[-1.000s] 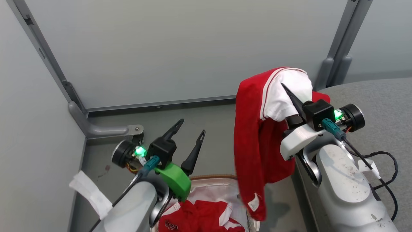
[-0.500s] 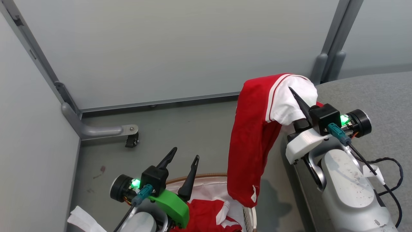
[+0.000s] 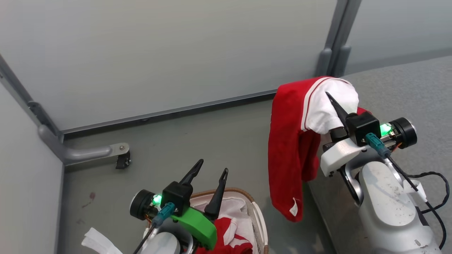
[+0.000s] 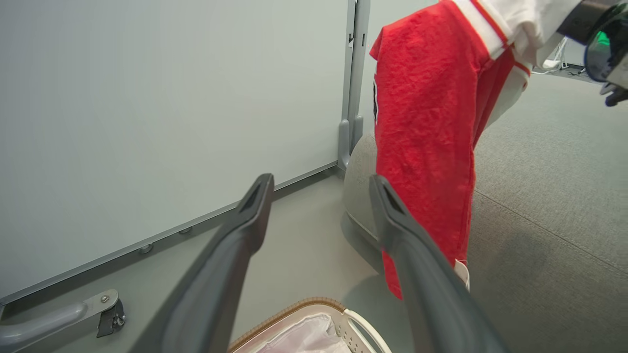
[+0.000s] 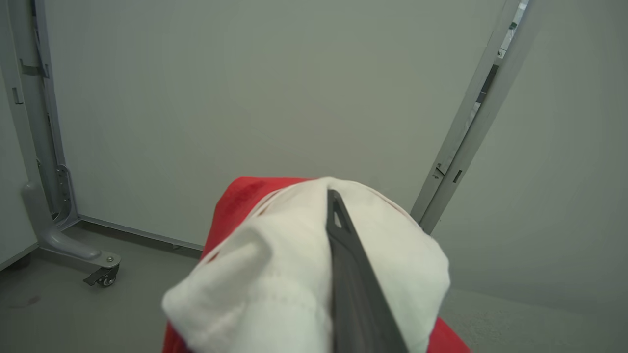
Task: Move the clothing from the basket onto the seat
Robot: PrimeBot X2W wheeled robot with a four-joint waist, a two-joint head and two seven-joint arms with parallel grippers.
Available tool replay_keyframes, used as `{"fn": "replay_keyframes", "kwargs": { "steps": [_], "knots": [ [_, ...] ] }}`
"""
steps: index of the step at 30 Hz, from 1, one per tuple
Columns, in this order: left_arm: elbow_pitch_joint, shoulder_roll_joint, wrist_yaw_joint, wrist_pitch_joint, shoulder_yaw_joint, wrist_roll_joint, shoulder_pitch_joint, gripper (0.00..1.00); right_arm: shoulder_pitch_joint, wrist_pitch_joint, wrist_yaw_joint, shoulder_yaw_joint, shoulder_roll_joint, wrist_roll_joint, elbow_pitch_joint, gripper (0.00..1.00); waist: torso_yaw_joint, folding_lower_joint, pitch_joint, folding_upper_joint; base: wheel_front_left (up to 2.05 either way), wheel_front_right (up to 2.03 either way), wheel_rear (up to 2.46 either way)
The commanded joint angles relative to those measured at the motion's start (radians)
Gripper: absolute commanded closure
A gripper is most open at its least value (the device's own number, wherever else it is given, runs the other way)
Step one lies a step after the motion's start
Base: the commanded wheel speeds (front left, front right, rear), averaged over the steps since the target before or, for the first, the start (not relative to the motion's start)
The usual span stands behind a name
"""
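Note:
My right gripper (image 3: 327,99) is shut on the jersey's white sleeve (image 5: 274,279); one dark finger (image 5: 343,255) lies over the cloth and the other is hidden under it. The red jersey (image 3: 289,151) hangs free from it, down along the rounded edge of the grey seat (image 3: 406,88), its hem above the floor. The second red garment (image 3: 226,234) lies in the basket (image 3: 252,206) on the white liner (image 4: 309,338). My left gripper (image 3: 213,166) is open above the basket's far rim (image 4: 304,304), holding nothing.
Grey partition walls with a metal post (image 3: 330,53) close off the back. A wall foot with a caster (image 3: 122,160) stands on the grey floor at left. A white tag (image 3: 99,243) hangs from my left arm, and a black cable (image 3: 434,190) loops by my right arm.
The head view has swung. My right gripper has carried the hanging jersey a little farther from the basket. The left gripper has sunk lower over the basket, still open.

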Motion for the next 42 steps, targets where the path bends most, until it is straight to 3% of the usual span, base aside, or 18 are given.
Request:
{"fn": "replay_keyframes", "kwargs": {
  "steps": [1, 10, 19, 28, 42],
  "knots": [
    [-0.009, -0.002, -0.005, -0.001, 0.001, 0.013, 0.012, 0.00, 0.005, -0.002, -0.001, -0.010, -0.004, -0.016, -0.011, 1.00, -0.063, 0.0000, 0.017, 0.0000, 0.00, 0.00, 0.00],
    [-0.043, -0.009, -0.011, -0.001, -0.028, -0.001, -0.012, 0.00, 0.014, -0.002, -0.001, -0.070, -0.003, -0.059, -0.031, 1.00, -0.196, 0.0000, 0.053, 0.0000, 0.00, 0.00, 0.00],
    [-0.052, -0.008, -0.012, -0.001, -0.062, -0.005, -0.047, 0.00, -0.001, -0.002, -0.001, -0.094, -0.004, -0.086, -0.042, 1.00, -0.254, 0.0000, 0.107, 0.0000, 0.00, 0.00, 0.00],
    [-0.042, -0.008, -0.013, -0.001, -0.076, 0.023, -0.096, 0.00, -0.121, -0.002, -0.001, -0.118, -0.050, -0.063, -0.029, 1.00, -0.228, 0.0000, 0.201, 0.0000, 0.00, 0.00, 0.00],
    [-0.099, 0.027, -0.014, -0.001, -0.104, 0.084, -0.256, 0.00, -0.600, 0.000, -0.001, -0.268, -0.302, -0.060, 0.059, 1.00, -0.121, 0.0000, 0.521, 0.0000, 0.00, 0.00, 0.00]
  ]
}}
